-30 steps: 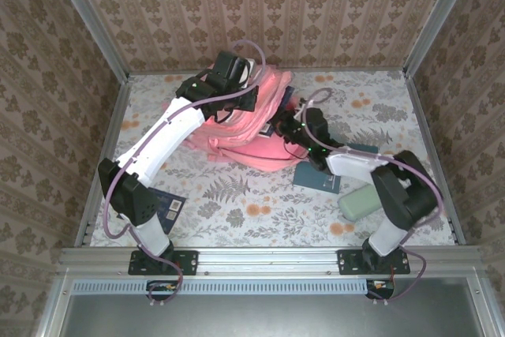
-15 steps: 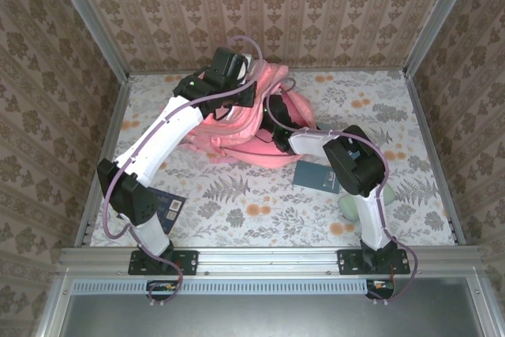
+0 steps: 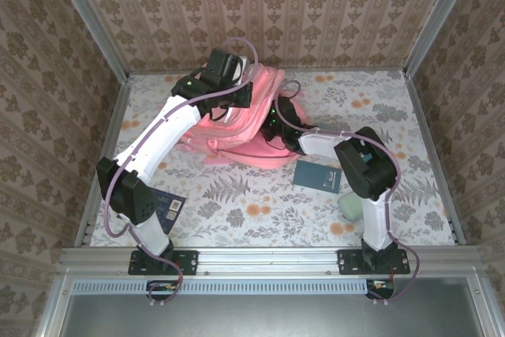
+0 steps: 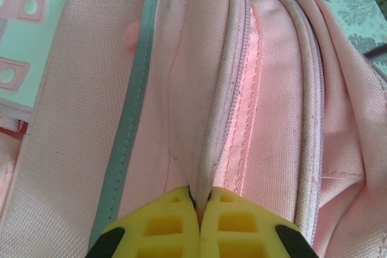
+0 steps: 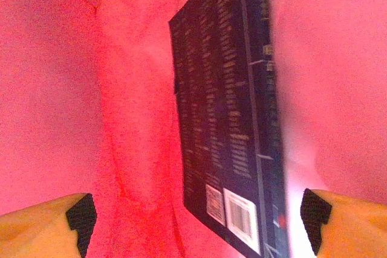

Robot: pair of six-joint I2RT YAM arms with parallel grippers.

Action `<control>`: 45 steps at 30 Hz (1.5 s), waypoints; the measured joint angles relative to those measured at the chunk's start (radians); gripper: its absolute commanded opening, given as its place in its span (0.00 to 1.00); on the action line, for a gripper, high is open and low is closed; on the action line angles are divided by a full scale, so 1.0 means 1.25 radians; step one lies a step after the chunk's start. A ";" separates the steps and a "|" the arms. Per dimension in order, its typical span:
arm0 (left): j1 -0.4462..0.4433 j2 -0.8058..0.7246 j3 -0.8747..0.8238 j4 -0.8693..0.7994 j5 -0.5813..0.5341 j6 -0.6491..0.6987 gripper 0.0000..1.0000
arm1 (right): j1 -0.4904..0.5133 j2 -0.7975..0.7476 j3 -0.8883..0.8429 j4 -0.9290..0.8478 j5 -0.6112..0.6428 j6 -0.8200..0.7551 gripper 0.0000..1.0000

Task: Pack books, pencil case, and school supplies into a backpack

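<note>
The pink backpack (image 3: 237,120) lies at the back middle of the table with its mouth facing right. My left gripper (image 3: 229,78) is shut on the rim of that opening (image 4: 208,167) and holds it up. My right gripper (image 3: 274,120) reaches inside the bag. In the right wrist view it (image 5: 196,228) stands open, and a dark navy book (image 5: 227,119) lies loose between the wide-apart fingers against the pink lining. A second navy book (image 3: 317,177) lies on the table right of the bag. The mint pencil case (image 3: 348,207) lies partly behind the right arm.
A third dark book (image 3: 167,207) lies near the left arm's base, at the table's front left. Patterned walls close the table in on three sides. The floral tablecloth (image 3: 252,211) shows bare in the front middle.
The right arm has pushed further left into the backpack, and its gripper has opened and let go of the dark book there. The left gripper keeps its hold on the rim.
</note>
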 measured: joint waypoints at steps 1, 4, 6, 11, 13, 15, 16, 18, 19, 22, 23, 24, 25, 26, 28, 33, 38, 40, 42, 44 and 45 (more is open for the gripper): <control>0.003 0.000 -0.005 0.006 0.007 -0.002 0.00 | -0.007 -0.031 -0.025 -0.010 -0.002 -0.009 0.90; 0.009 0.000 -0.019 0.020 0.016 -0.002 0.00 | -0.031 -0.122 -0.086 -0.042 -0.009 -0.037 0.90; 0.014 0.001 -0.026 0.026 0.019 -0.002 0.00 | -0.045 -0.185 -0.118 -0.069 -0.015 -0.063 0.90; 0.021 0.016 -0.049 0.047 0.030 -0.008 0.12 | -0.061 -0.338 -0.176 -0.165 -0.016 -0.152 0.90; 0.022 0.027 -0.061 0.058 0.037 -0.016 0.28 | -0.060 -0.393 -0.199 -0.206 -0.016 -0.193 0.90; 0.023 0.037 -0.083 0.077 0.045 -0.027 0.39 | -0.057 -0.438 -0.216 -0.243 -0.019 -0.233 0.90; 0.023 0.038 -0.101 0.085 0.048 -0.032 0.43 | -0.054 -0.457 -0.222 -0.261 -0.021 -0.256 0.90; 0.027 0.034 -0.143 0.103 0.048 -0.040 0.50 | -0.042 -0.491 -0.231 -0.297 -0.021 -0.298 0.90; 0.031 0.029 -0.172 0.114 0.047 -0.046 0.55 | -0.033 -0.504 -0.233 -0.315 -0.021 -0.321 0.90; 0.052 -0.005 -0.265 0.128 0.033 -0.068 0.65 | 0.007 -0.522 -0.233 -0.348 -0.016 -0.380 0.90; 0.061 -0.023 -0.295 0.129 0.028 -0.074 0.75 | 0.023 -0.522 -0.233 -0.356 -0.013 -0.395 0.90; 0.071 -0.050 -0.330 0.129 0.018 -0.084 0.86 | 0.042 -0.522 -0.233 -0.367 -0.011 -0.412 0.91; 0.081 -0.080 -0.362 0.129 0.009 -0.087 0.87 | 0.061 -0.521 -0.233 -0.376 -0.008 -0.425 0.90; 0.091 -0.113 -0.390 0.126 -0.001 -0.091 0.89 | 0.075 -0.519 -0.233 -0.380 -0.006 -0.434 0.90; 0.117 -0.197 -0.451 0.123 -0.025 -0.102 0.91 | 0.106 -0.513 -0.233 -0.386 0.002 -0.450 0.91; 0.233 -0.398 -0.610 0.110 -0.078 -0.151 0.92 | 0.156 -0.464 -0.217 -0.392 0.011 -0.465 0.91; 0.418 -0.525 -0.818 0.104 -0.089 -0.228 0.92 | 0.185 -0.425 -0.179 -0.409 0.021 -0.472 0.91; 0.493 -0.550 -0.899 0.107 -0.072 -0.262 0.91 | 0.192 -0.423 -0.162 -0.411 0.025 -0.473 0.91; 0.538 -0.558 -0.953 0.116 -0.053 -0.287 0.91 | 0.197 -0.423 -0.151 -0.411 0.025 -0.473 0.91; 0.556 -0.555 -0.987 0.128 -0.035 -0.307 0.91 | 0.200 -0.423 -0.145 -0.411 0.026 -0.474 0.91; 0.558 -0.550 -0.995 0.135 -0.030 -0.314 0.91 | 0.201 -0.423 -0.145 -0.412 0.027 -0.474 0.91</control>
